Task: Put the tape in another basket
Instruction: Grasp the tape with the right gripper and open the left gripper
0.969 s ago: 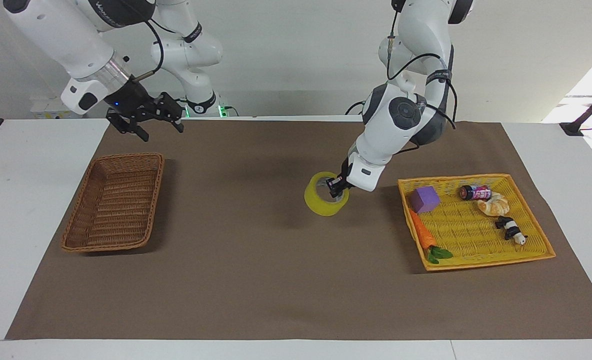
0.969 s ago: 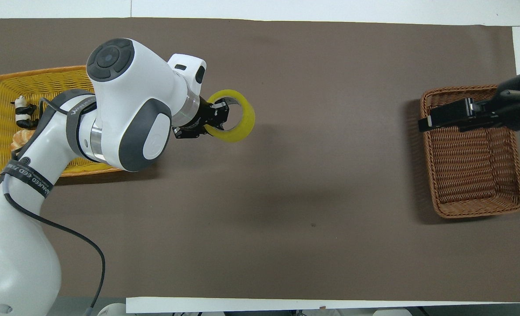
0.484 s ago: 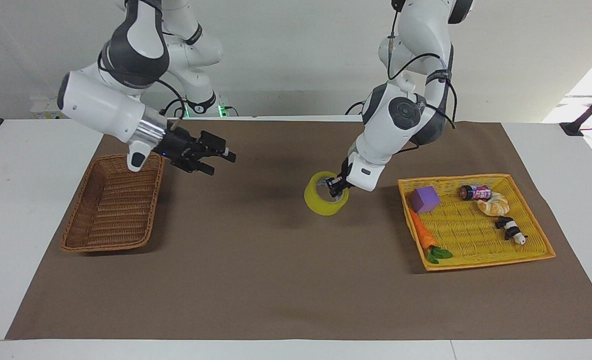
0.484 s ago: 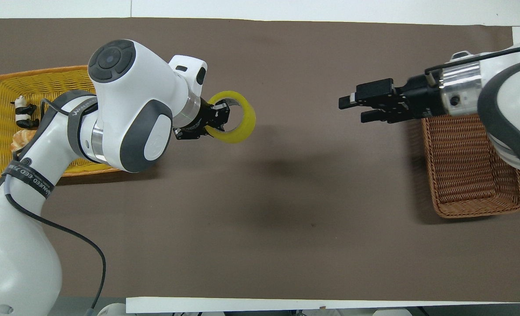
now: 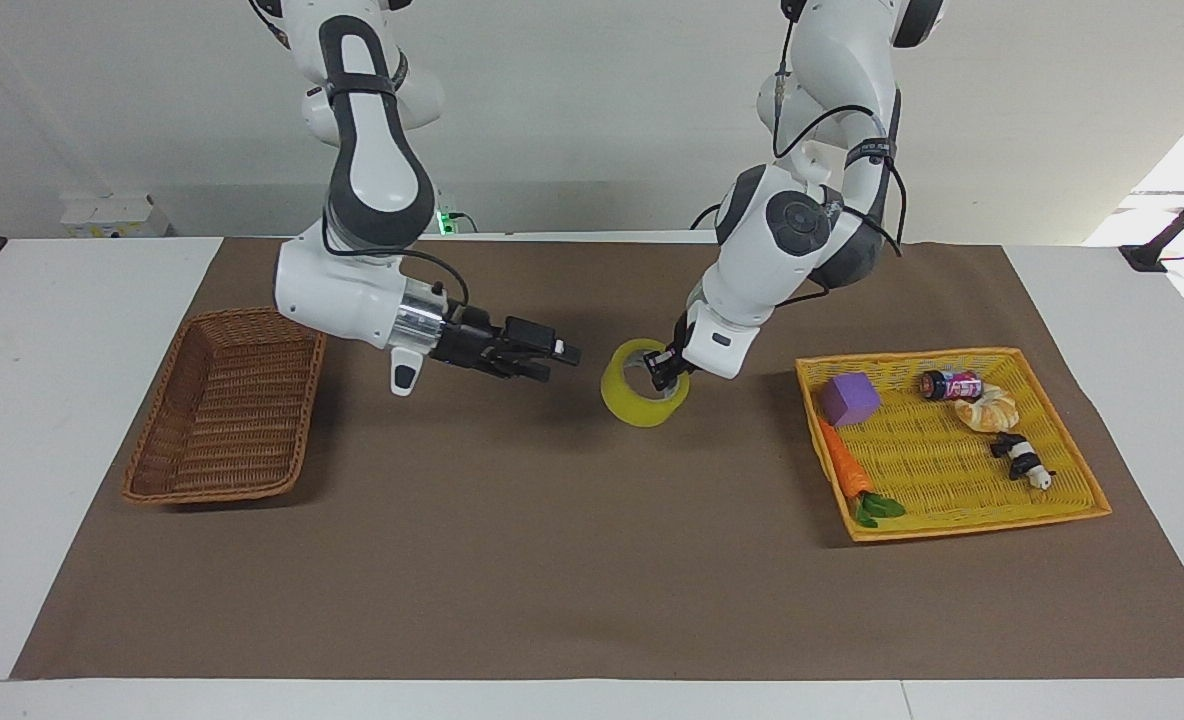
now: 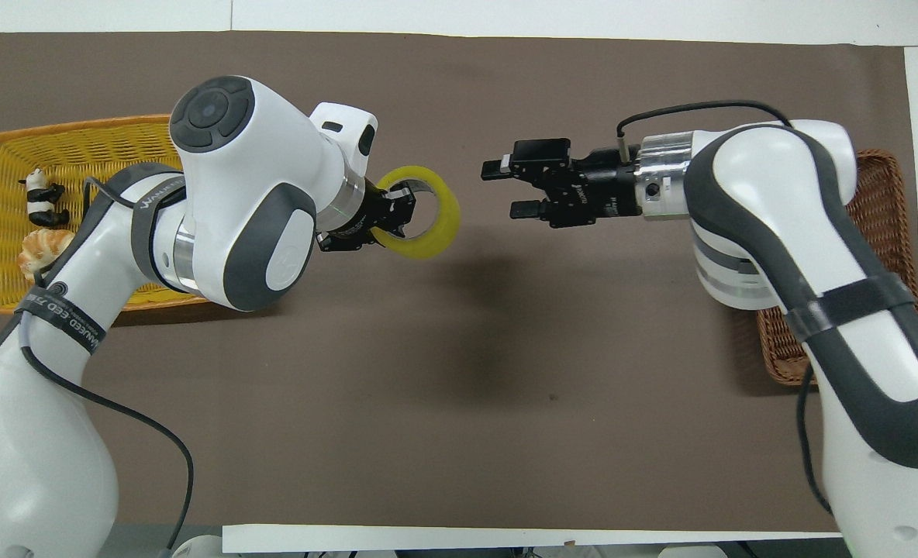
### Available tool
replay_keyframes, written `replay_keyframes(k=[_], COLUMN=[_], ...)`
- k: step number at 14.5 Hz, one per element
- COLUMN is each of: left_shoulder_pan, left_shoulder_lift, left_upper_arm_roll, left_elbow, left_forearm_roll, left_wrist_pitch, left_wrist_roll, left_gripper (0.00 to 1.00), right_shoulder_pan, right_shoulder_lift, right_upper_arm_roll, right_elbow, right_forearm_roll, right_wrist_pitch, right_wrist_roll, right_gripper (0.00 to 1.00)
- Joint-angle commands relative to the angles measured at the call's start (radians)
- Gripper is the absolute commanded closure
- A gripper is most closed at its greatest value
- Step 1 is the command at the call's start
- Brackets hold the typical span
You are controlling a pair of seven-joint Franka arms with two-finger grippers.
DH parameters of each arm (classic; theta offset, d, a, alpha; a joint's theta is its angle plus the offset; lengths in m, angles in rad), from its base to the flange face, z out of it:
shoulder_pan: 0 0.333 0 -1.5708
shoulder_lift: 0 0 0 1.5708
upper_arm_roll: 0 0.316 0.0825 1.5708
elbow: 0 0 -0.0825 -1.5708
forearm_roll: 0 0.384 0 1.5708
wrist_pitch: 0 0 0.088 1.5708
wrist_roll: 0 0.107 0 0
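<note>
1. Wicker first: the brown basket (image 5: 224,405) sits at my right arm's end of the mat (image 5: 512,560), nothing in it.
2. My right gripper (image 5: 552,360) hangs over the mat between basket and tape, jaws spread, tips aimed at the roll and just short of it.
3. Yellow tape (image 5: 644,384) is up off the mat, mid-table.
4. My left gripper (image 5: 664,370) is clenched on the tape's rim, one finger inside the ring.
5. At my left arm's end, the yellow tray (image 5: 962,520) holds a purple block (image 5: 849,398), carrot (image 5: 848,470), can (image 5: 950,384), croissant (image 5: 989,409) and panda toy (image 5: 1020,459).
</note>
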Motion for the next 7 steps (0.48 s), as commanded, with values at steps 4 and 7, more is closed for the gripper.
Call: replay_keyframes(k=[4, 7], left_shoulder_pan=[-0.029, -0.029], left_shoulder_lift=[-0.039, -0.041], left_upper_arm_roll=[0.014, 0.014], left_elbow=[-0.035, -0.036], left_forearm_roll=[-0.018, -0.018], left_wrist_pitch=[0.012, 0.012], left_wrist_roll=[-0.011, -0.011], left_gripper=[0.98, 0.98], right_shoulder_pan=[0.020, 0.037], right_shoulder_lift=[0.016, 0.011], right_upper_arm_roll=[0.005, 0.005], right_elbow=[-0.050, -0.067], right_forearm_roll=[0.068, 0.069], right_wrist_pitch=[0.016, 0.017], right_wrist_roll=[-0.086, -0.095], right_gripper=[0.00, 0.00])
